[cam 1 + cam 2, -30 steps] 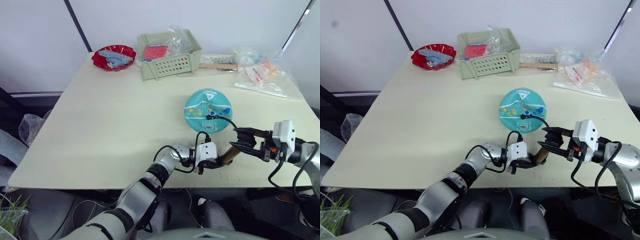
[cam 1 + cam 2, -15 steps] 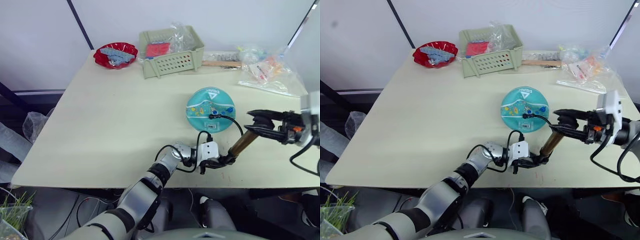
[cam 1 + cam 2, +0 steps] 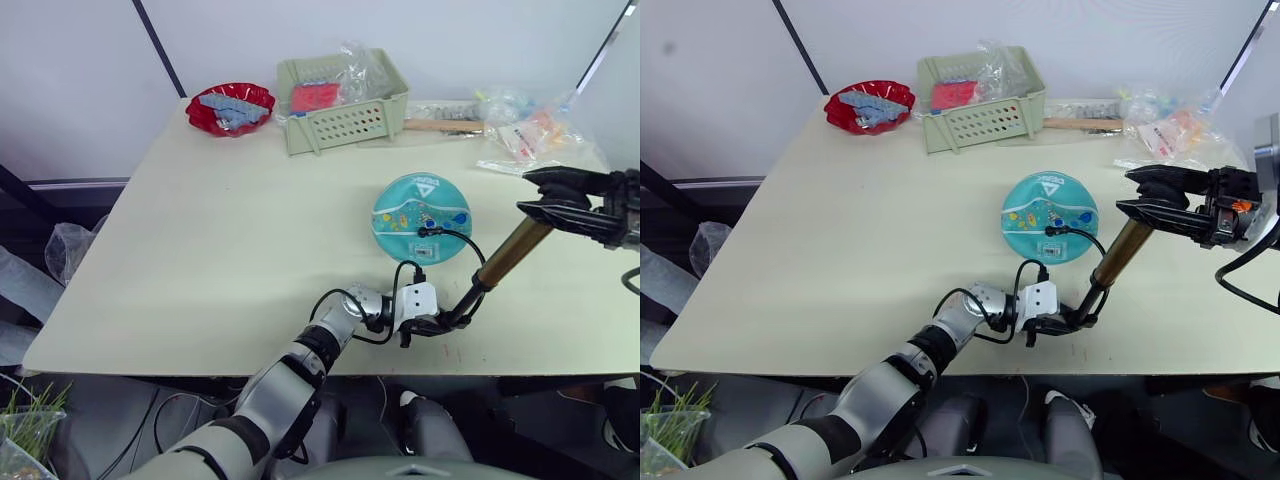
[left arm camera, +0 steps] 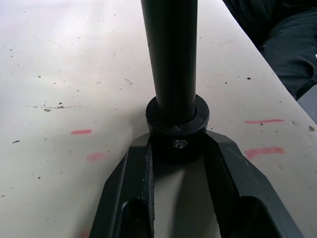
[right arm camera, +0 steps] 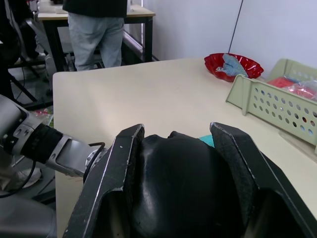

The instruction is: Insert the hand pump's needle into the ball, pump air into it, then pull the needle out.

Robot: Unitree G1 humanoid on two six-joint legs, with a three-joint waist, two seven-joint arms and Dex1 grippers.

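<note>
**A:** Where does the ball [image 3: 421,219] sit, and is the needle [image 3: 422,232] in?

**B:** The ball rests on the table [image 3: 230,240], right of centre. The needle's black fitting sits on its near side with the hose looping back to the hand pump [image 3: 490,272], so it looks inserted, though the pin itself is too small to see.

**A:** And the grippers?

**B:** The left gripper [image 4: 176,148] clamps the pump's black base collar near the table's front edge. The right gripper [image 5: 178,183] is closed around the black handle cap, with the pump drawn out long and slanted.

**A:** What could go wrong?

**B:** I'd say a push off the pump's axis could twist the base in the left fingers [image 4: 130,173], or tug the hose and lever the needle out. The ball is free to roll.

**A:** Do the views differ?

**B:** The left wrist view shows the collar seated between the fingers. The right wrist view shows a person [image 5: 96,25] standing beyond the table, plus the red bowl [image 5: 233,67] and green basket [image 5: 277,104].
</note>
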